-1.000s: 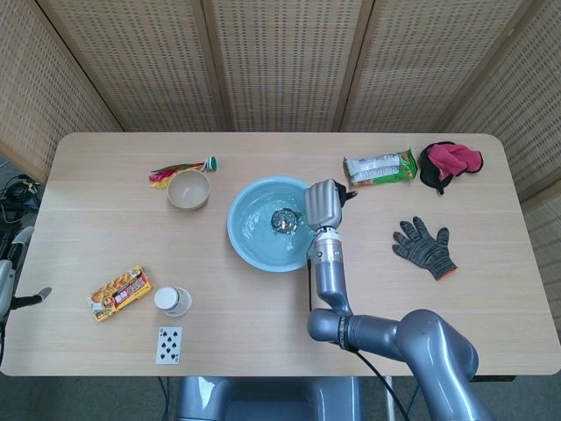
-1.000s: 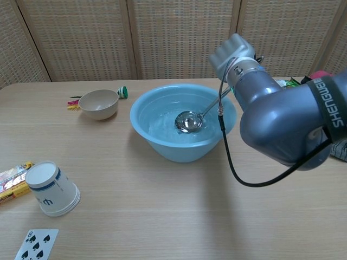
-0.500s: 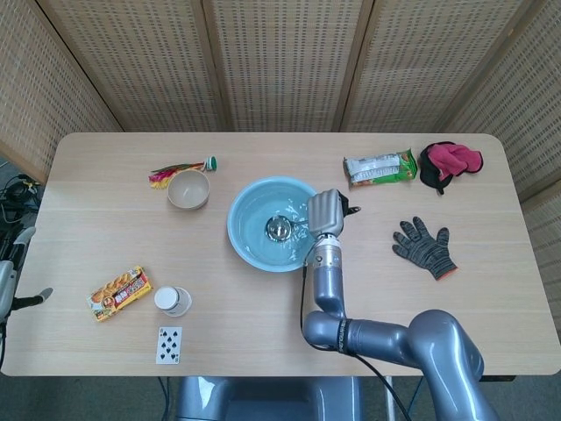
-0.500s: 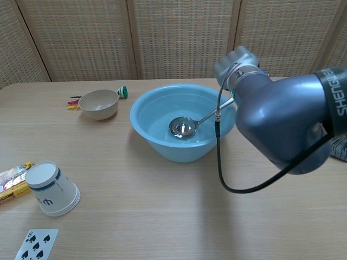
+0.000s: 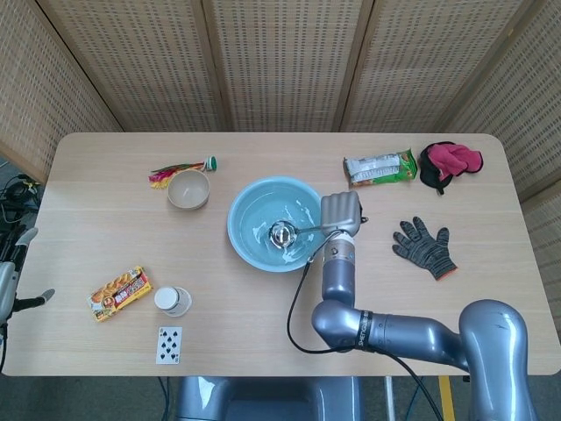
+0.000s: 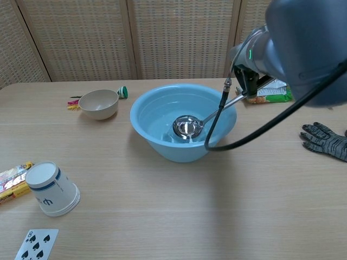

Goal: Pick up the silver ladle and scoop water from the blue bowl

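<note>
Woven cane screens stand behind a pale wooden table (image 5: 263, 351) with rounded corners. Near its middle sits the blue bowl (image 5: 248, 243) with water in it. The silver ladle (image 5: 282, 233) has its cup low inside the bowl, at the water, and its handle slants up over the bowl's right rim. The right hand (image 5: 341, 213) sits just beside that rim with its fingers curled together around the handle end, holding the ladle; in the chest view the hand (image 6: 250, 69) is mostly hidden by the arm. The left hand (image 5: 10, 289) barely shows at the table's left edge, and its fingers are spread open.

A small beige bowl (image 5: 188, 189) stands left of the blue bowl, with a feathered shuttlecock (image 5: 180, 169) just behind it. Nearer the front left lie a snack packet (image 5: 119, 293), an upside-down paper cup (image 5: 173, 301) and a playing card (image 5: 168, 345). On the right are a green-and-white packet (image 5: 379, 167), a pink and black cloth (image 5: 450, 162) and a dark knit glove (image 5: 424, 246).
</note>
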You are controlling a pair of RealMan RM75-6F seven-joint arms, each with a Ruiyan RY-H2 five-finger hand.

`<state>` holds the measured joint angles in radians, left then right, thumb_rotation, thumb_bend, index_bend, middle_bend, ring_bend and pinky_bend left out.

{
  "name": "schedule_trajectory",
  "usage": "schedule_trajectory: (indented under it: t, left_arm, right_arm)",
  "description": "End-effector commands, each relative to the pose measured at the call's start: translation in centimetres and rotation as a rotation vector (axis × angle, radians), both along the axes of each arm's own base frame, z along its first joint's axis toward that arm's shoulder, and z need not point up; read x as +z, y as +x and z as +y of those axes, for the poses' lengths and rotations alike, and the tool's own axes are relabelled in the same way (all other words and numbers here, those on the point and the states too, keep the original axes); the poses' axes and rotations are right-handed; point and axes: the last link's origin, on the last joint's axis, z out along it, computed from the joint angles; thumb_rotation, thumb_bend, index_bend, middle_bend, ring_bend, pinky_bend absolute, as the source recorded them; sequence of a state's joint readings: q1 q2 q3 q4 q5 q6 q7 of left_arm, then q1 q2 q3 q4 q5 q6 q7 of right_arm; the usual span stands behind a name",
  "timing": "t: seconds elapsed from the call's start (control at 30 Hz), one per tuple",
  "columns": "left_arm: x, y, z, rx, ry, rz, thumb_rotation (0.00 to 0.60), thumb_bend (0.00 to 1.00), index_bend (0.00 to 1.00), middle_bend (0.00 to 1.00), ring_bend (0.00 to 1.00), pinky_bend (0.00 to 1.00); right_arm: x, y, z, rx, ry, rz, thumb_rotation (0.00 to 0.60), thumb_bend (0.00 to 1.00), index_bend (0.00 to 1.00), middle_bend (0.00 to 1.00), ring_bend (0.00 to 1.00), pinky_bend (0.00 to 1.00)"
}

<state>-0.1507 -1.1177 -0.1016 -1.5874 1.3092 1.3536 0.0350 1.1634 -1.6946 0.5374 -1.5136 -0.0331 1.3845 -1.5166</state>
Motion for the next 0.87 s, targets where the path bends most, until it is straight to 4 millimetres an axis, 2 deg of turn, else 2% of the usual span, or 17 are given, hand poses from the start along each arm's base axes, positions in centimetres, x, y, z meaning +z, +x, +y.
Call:
schedule_trajectory:
  t: [0.03, 0.4, 0.87]
  left_arm:
    - [0.0, 0.0, 0.0, 0.000, -0.001, 0.002, 0.600, 0.00, 0.00, 0.00, 0.00, 0.00]
    - [-0.2, -0.2, 0.2, 0.009, -0.005, 0.007, 0.600, 0.00, 0.00, 0.00, 0.00, 0.00]
    - [-0.2, -0.4, 0.3, 0.020, -0.009, 0.009, 0.600, 0.00, 0.00, 0.00, 0.00, 0.00]
  right_arm:
    - [1.4, 0.2, 0.0, -0.040, 0.002, -0.036, 0.600, 0.98, 0.80, 1.00, 1.00, 1.00]
    - [4.1, 1.4, -0.5, -0.073, -0.005, -0.054, 0.600, 0.98, 0.81, 1.00, 1.00, 1.00]
    - [5.6, 3.0, -1.5, -0.159, -0.005, -0.072, 0.600, 0.98, 0.81, 1.00, 1.00, 1.00]
